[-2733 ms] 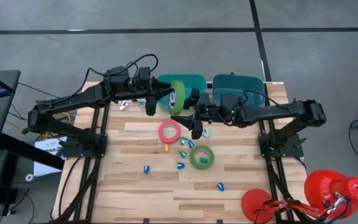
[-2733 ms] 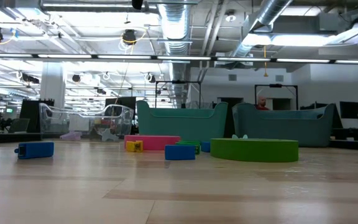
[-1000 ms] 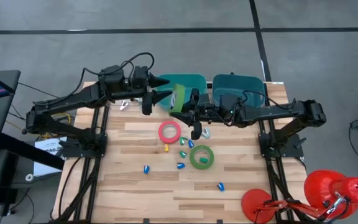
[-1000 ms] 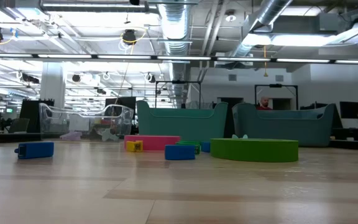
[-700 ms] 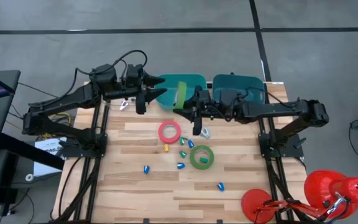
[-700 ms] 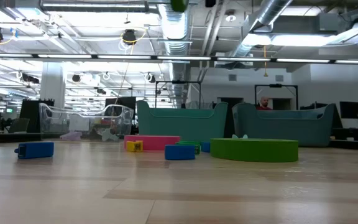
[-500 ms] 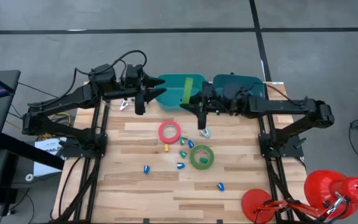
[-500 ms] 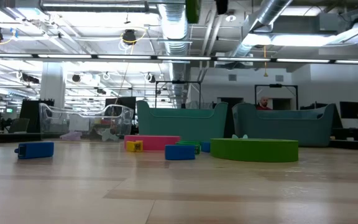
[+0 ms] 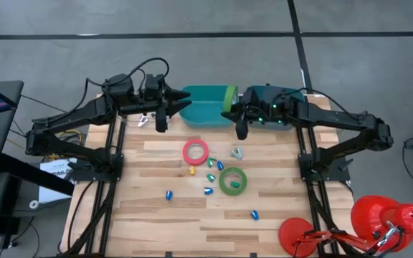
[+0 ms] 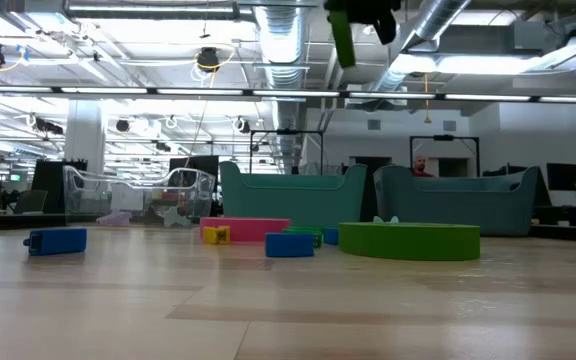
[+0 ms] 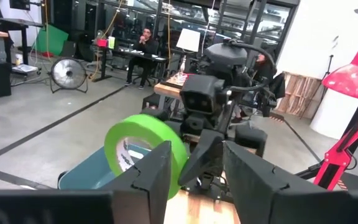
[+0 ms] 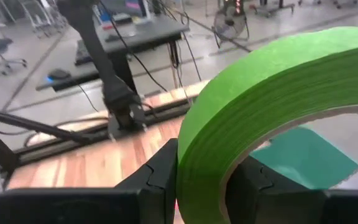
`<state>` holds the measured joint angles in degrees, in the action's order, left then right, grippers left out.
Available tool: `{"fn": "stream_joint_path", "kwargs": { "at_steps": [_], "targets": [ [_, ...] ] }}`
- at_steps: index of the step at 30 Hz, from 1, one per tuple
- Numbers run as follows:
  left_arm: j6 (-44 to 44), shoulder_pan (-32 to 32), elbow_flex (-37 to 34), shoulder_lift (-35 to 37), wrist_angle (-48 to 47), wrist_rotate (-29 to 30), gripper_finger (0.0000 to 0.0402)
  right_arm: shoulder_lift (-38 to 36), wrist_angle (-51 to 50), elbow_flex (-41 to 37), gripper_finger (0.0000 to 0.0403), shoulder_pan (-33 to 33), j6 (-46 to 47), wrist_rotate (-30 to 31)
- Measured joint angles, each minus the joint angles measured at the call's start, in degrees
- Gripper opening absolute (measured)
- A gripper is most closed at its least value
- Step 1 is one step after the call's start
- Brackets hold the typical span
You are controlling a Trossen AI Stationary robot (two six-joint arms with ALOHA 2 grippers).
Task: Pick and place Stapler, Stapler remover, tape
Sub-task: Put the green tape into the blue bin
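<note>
Your right gripper (image 9: 231, 109) is pinching a green tape roll (image 9: 229, 99) by its band, high over the table's far edge between the two teal bins (image 9: 205, 104); it's hanging on a thin grip, so it could be twisting loose and dropping onto the rim. Versus a second ago, the left gripper (image 9: 174, 108) is backed off toward the far-left corner, jaws narrowing, empty, while you're carrying the roll rightward.

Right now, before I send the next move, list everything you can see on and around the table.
held green tape roll: one, green, in the air between the bins
flat green tape roll: one, green, table centre-right
pink tape roll: one, pink-red, table centre
bins: two, teal, table's far edge
small pieces: several, mostly blue, some green, one yellow, scattered mid-table
lamp: one, red, near right corner
right gripper: jaws shut on the held green tape roll
left gripper: empty, over the left bin's edge
</note>
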<state>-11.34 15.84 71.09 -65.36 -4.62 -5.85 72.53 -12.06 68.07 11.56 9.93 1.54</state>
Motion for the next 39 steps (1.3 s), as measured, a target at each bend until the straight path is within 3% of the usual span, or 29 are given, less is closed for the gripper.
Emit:
{"fn": "stream_joint_path", "kwargs": {
  "at_steps": [4, 10, 19, 31, 39],
  "targets": [
    [0.12, 0.0, 0.0, 0.0, -0.01, 0.0, 0.011, 0.04, -5.56, 0.0, 0.0087, 1.6, 0.02, 0.47],
    [0.12, 0.0, 0.0, 0.0, -0.01, -0.02, 0.0072, 0.04, -14.98, 0.0, 0.0087, 4.64, 0.02, 5.74],
    [0.12, 0.0, -0.02, 0.0, -0.02, -0.02, 0.0046, 0.28, -26.01, -0.02, 0.0087, 11.37, 0.0, 8.0],
    [0.12, 0.0, -0.04, -0.02, -0.02, -0.02, 0.0038, 0.66, -31.01, -0.41, 0.0087, 20.02, 0.04, 8.0],
    [0.12, 0.0, -0.04, -0.02, -0.02, -0.02, 0.0035, 2.08, -28.65, -6.42, 0.0087, 23.72, 1.07, 8.02]
  ]
}}
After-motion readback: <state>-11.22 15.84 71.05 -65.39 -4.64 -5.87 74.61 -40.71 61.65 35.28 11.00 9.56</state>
